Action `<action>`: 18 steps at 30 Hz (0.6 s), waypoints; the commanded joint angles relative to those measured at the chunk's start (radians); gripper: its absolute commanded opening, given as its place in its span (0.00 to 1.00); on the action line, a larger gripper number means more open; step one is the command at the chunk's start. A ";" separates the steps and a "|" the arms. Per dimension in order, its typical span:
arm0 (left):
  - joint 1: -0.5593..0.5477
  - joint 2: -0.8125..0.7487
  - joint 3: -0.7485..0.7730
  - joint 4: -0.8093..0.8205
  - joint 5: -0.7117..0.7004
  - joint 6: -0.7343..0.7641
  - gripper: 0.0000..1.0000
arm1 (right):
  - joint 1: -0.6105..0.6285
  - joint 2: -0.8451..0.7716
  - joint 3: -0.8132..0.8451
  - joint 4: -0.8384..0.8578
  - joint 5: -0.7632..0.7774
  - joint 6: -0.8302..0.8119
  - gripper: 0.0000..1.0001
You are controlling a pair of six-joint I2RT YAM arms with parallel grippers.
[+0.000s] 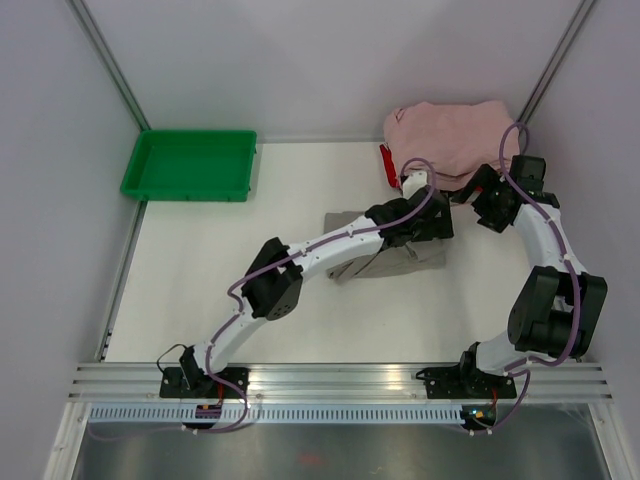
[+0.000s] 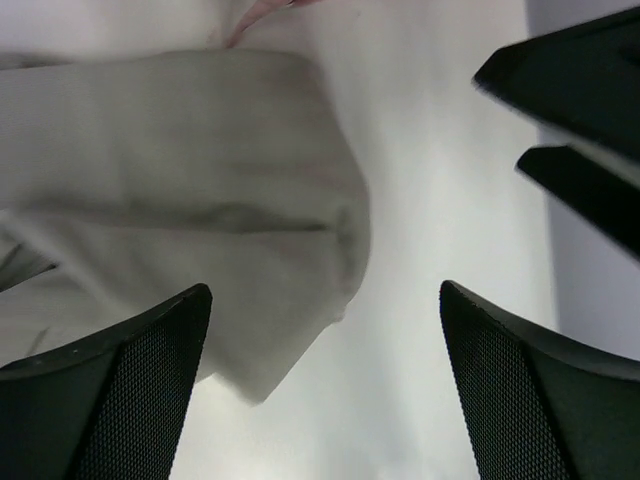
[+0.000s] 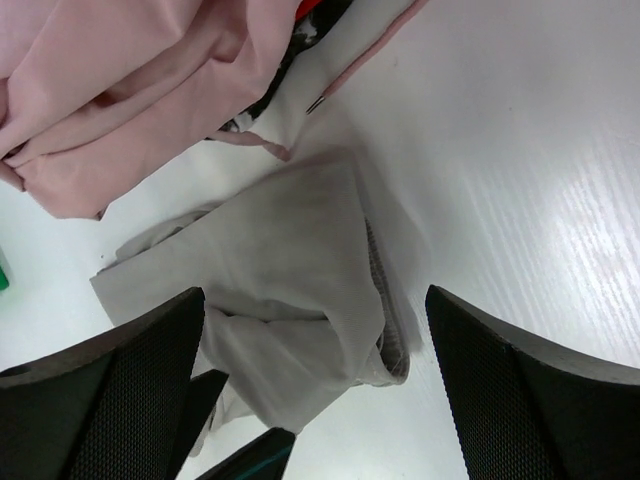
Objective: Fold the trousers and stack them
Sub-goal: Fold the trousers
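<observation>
Both arm bases sit closest to us in the overhead view, and both arms reach to the far right part of the tabletop (image 1: 200, 300). The trousers (image 1: 385, 265) lie there as a folded grey-beige bundle, with the long side running left to right. The left claw (image 1: 432, 222) hangs over the bundle's right end. The right claw (image 1: 478, 195) hovers just beside it on the right, near the pink clothes (image 1: 450, 130) heaped in the far corner. A red item (image 1: 385, 165) lies at that heap's left edge, and a green tray (image 1: 190, 165) sits well apart at the far left.

From the left wrist, we see the left claw (image 2: 325, 290) spread wide and holding nothing. The trousers (image 2: 180, 170) stretch away to the left, with their rounded folded end just inside the gap. Bare tabletop (image 2: 440, 180) lies under the other finger. Dark shapes at the right edge look like the other arm, very near.

From the right wrist, the right claw (image 3: 315, 292) is also wide and empty. The trousers (image 3: 290, 250) lie below it, rumpled at their near end. The pink clothes (image 3: 130, 80) lie just beyond the trousers, and a pink hem comes close to their far corner.

We judge the right claw better placed for the next grip. We see two risks: the claws are crowded together, and a claw could catch pink cloth along with the trousers.
</observation>
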 commanded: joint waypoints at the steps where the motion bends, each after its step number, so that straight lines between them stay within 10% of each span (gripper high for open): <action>1: 0.031 -0.228 -0.115 -0.027 0.015 0.113 1.00 | -0.006 -0.017 0.058 -0.032 -0.092 -0.050 0.98; 12: 0.426 -0.674 -0.911 0.175 0.187 0.135 0.94 | 0.247 -0.147 -0.040 -0.023 -0.142 -0.107 0.96; 18: 0.503 -0.650 -0.945 0.206 0.229 0.195 0.93 | 0.367 -0.107 -0.051 -0.112 0.022 -0.162 0.89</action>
